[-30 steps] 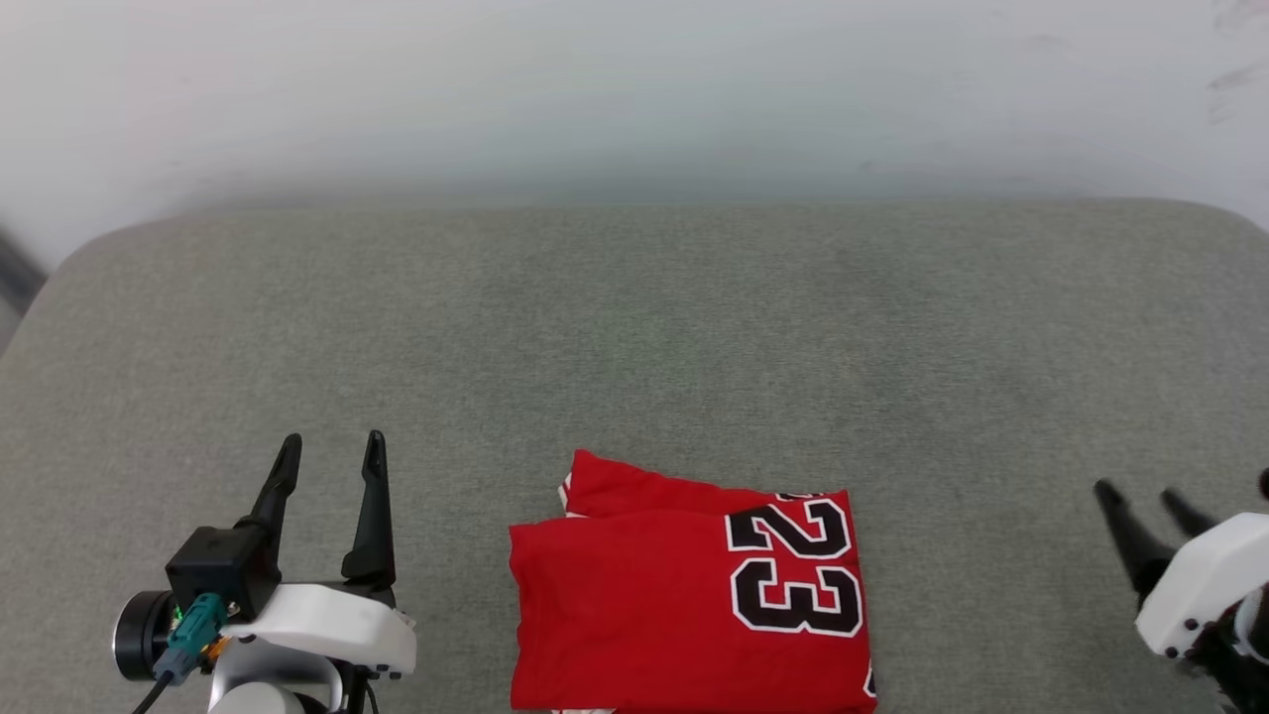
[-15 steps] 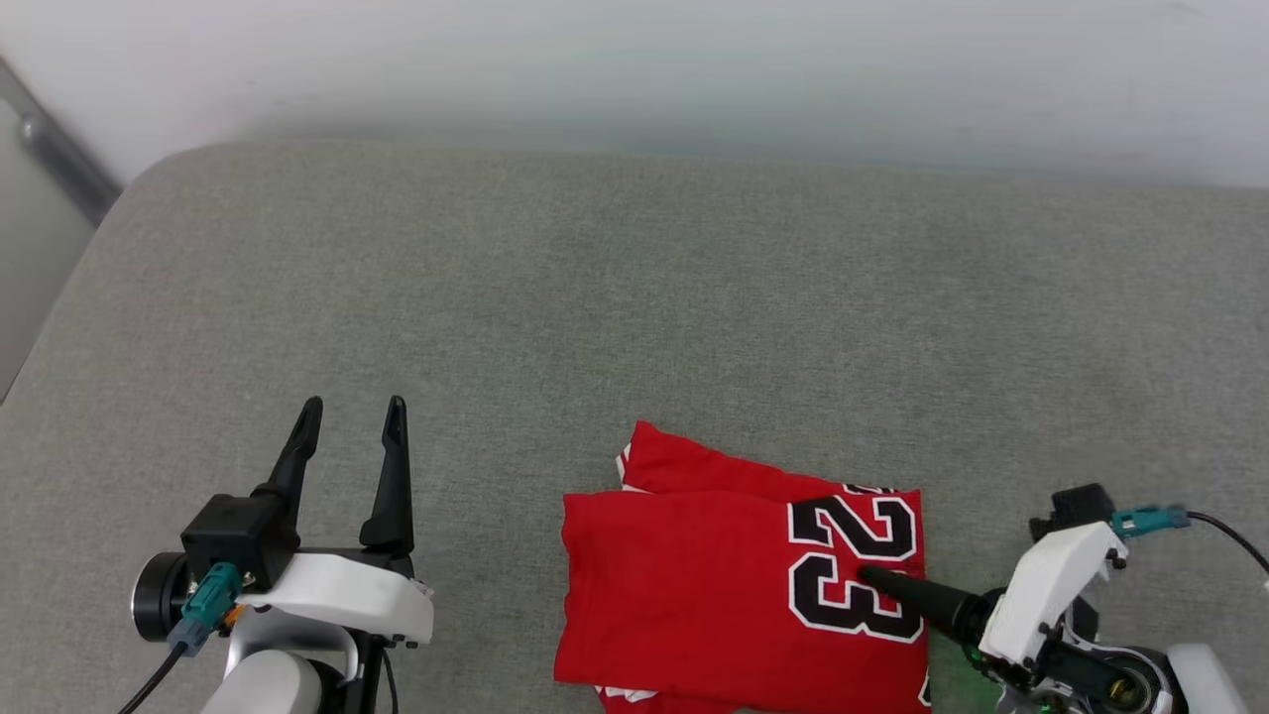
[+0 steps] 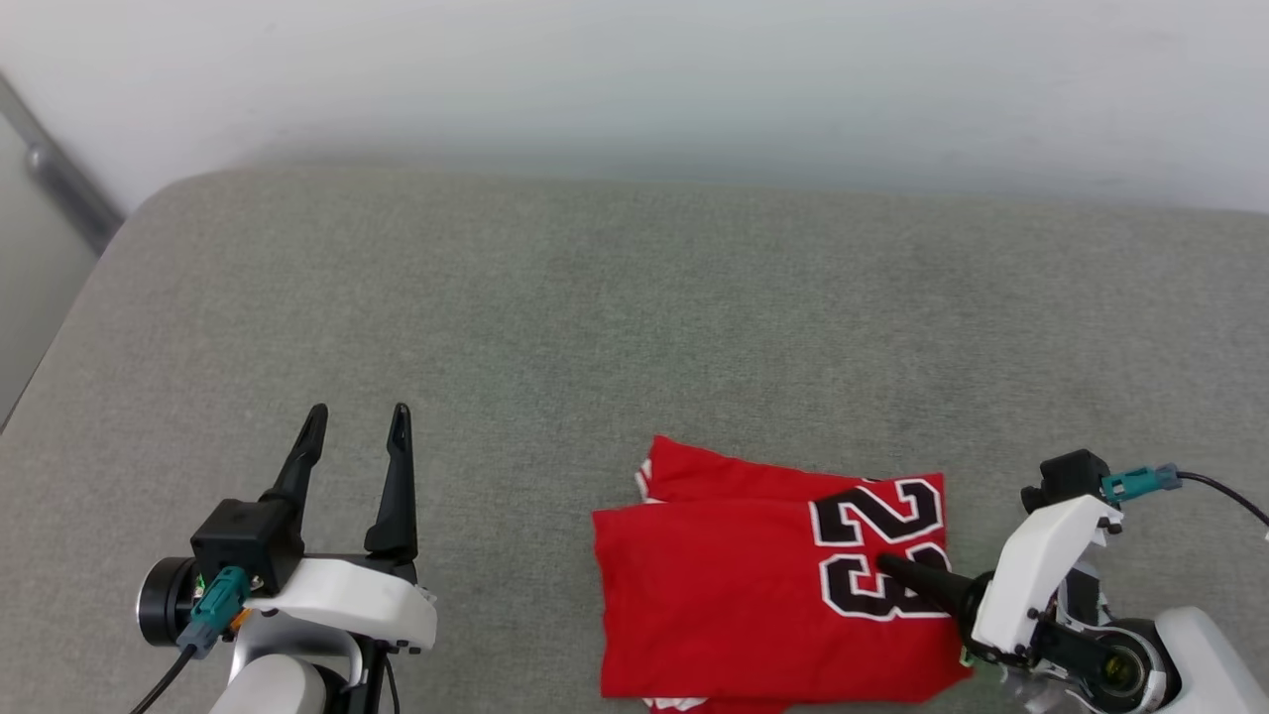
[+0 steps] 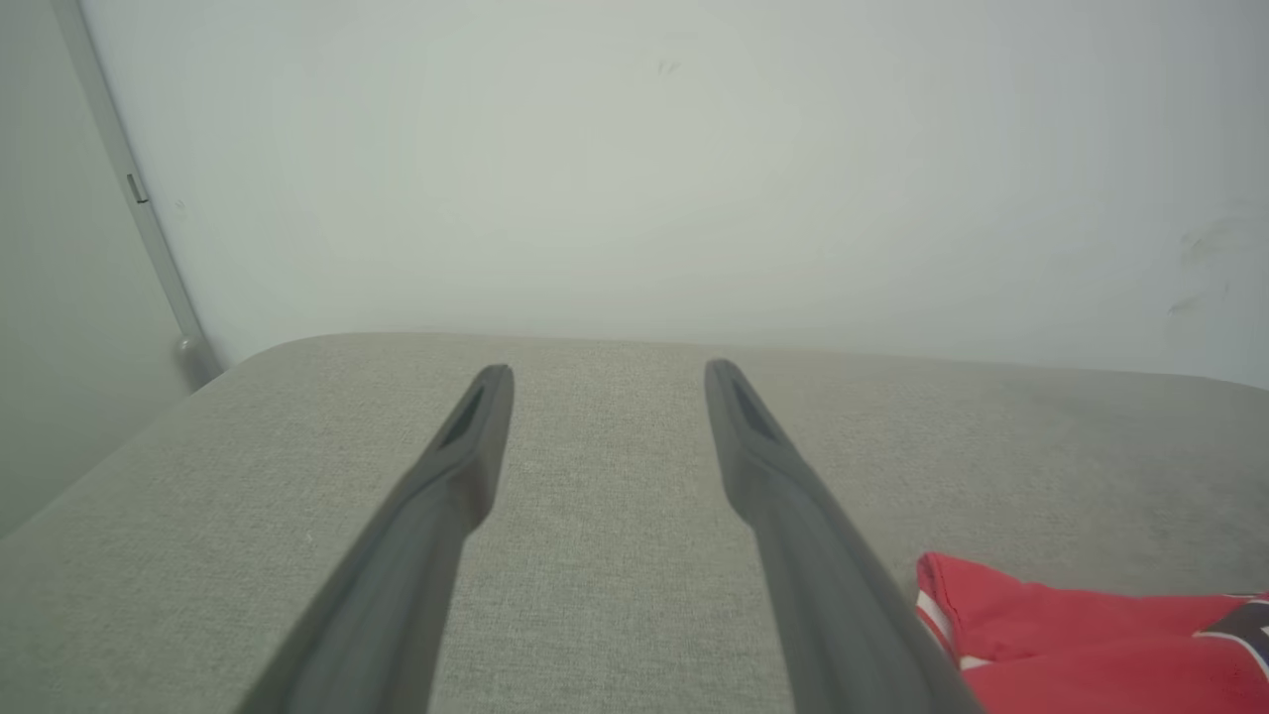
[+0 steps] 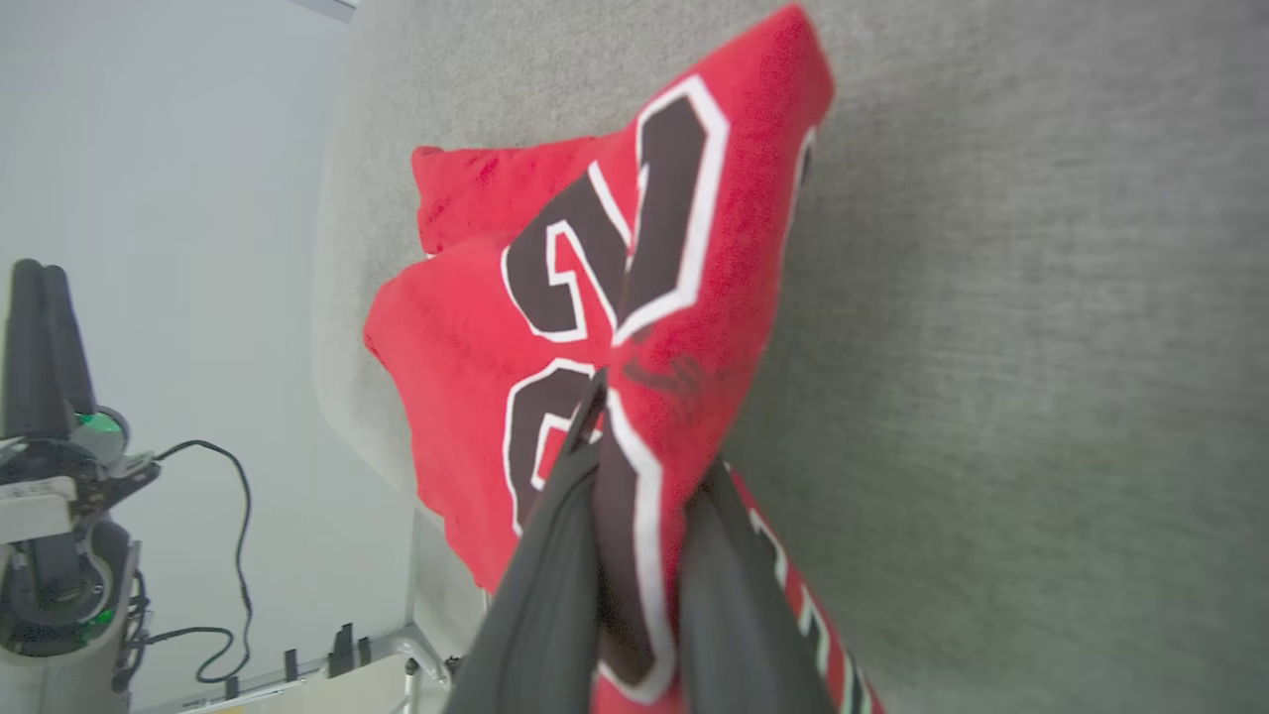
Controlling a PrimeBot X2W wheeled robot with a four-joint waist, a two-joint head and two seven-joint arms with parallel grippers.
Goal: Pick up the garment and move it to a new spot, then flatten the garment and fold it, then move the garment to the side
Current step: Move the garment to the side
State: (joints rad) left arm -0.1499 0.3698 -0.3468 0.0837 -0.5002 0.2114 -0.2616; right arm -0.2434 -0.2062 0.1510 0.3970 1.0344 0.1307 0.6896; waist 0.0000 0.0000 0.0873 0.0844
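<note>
Right claw [image 3: 887, 565] is clamping the right edge of the folded red number-23 jersey [image 3: 734, 595] on the grey fabric table [image 3: 595, 297]. Left claw [image 3: 357, 421] is hovering with fingers apart, well clear. Dragging low is likely keeping the folds together.

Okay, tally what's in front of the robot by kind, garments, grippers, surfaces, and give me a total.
Garments: 1, the garment, red, folded.
Grippers: 2, the left gripper open, the right gripper pinching the garment.
Surfaces: 1, the grey cushion.
Total: 4.
</note>
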